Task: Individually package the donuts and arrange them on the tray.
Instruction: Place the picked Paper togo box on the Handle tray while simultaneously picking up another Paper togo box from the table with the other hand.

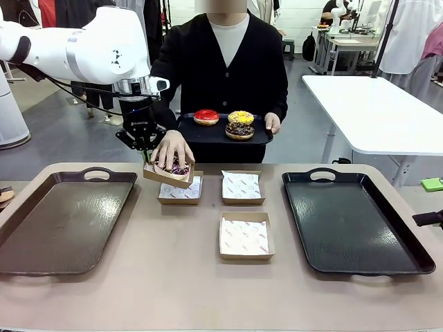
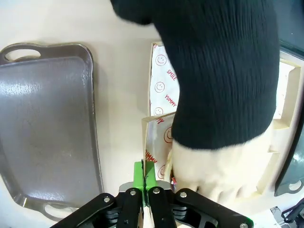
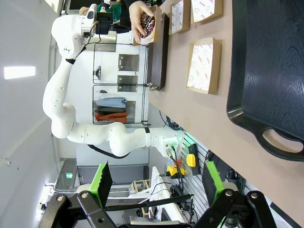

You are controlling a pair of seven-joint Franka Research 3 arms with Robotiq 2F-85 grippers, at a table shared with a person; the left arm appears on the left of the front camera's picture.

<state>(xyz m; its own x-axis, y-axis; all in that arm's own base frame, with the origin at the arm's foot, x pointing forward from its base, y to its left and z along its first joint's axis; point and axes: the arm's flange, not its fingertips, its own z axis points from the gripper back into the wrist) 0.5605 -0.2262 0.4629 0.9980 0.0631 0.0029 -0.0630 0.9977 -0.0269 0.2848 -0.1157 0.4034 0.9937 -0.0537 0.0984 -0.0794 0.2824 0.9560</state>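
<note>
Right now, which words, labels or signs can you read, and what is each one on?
"SMILE": red, on the paper lining the flat box on the table, left wrist view.
"YUMMY": red, same paper, among smiley faces.
Red print on the lining of the held box pinched by the left claw: partly hidden, but "YUMMY" is readable.
Front view: print on the box papers and the claw's label are too small to read.

Open ground lies on the left tray (image 1: 62, 228), the right tray (image 1: 360, 228) and the table's (image 1: 173, 290) near edge. The middle is taken: three paper-lined boxes (image 1: 243, 235) sit between the trays. At that cluster's far left a person's hand (image 1: 173, 147) and the left gripper (image 1: 144, 153), clamped on a raised box (image 1: 159, 176), block the way in — a serving tray (image 1: 190, 131) of donuts (image 1: 239, 129) hangs beyond the far edge.
</note>
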